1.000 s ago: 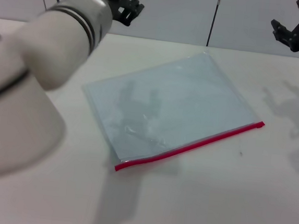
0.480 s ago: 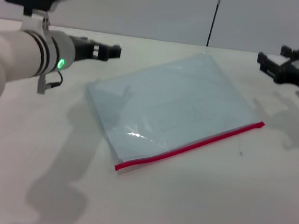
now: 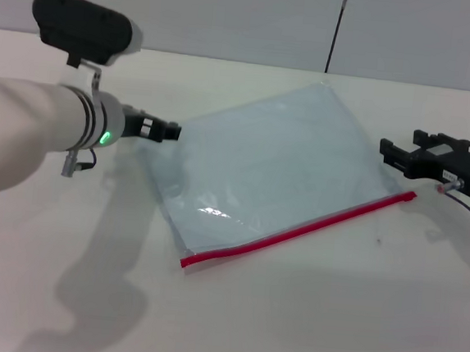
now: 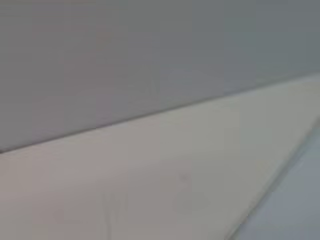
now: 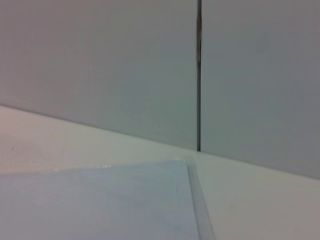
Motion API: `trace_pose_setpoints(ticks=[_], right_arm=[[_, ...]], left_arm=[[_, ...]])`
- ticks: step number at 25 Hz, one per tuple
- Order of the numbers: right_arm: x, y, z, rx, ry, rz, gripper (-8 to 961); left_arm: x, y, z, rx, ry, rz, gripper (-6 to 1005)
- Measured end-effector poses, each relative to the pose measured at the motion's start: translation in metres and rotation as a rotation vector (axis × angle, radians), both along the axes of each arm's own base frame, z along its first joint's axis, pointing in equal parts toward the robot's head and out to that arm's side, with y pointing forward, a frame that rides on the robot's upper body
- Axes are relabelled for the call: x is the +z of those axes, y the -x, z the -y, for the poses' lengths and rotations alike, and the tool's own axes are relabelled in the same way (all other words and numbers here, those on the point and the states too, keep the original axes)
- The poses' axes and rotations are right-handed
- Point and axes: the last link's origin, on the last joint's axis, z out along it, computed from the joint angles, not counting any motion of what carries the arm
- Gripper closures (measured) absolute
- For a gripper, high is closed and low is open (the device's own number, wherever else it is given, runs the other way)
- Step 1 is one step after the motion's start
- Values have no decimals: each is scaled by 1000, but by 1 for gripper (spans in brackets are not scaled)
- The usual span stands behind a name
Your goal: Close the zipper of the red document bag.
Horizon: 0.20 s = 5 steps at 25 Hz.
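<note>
2 grippers flank the flat translucent blue-grey red document bag (image 3: pixel 273 167), lying on the white table (image 3: pixel 354 318) | left gripper (image 3: pixel 171 130), right gripper (image 3: pixel 386 147): near its ends, jaw state unclear to us | thin red zipper (image 3: pixel 300 229) untouched, closing not yet begun

The left arm reaches in from nine o'clock, its hand (image 3: pixel 166 130) held low and pointing toward three o'clock, while the right hand (image 3: pixel 389 151) comes from three o'clock, pointing toward nine.
</note>
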Motion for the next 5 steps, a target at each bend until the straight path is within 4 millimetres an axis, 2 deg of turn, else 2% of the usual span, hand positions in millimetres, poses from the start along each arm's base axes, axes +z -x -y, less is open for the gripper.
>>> trace_pose_setpoints(ticks=[5], right_arm=[[1,-6,2,-27,-11,-4,299]], left_arm=[[-5,2,0,-53,2,-59,139]])
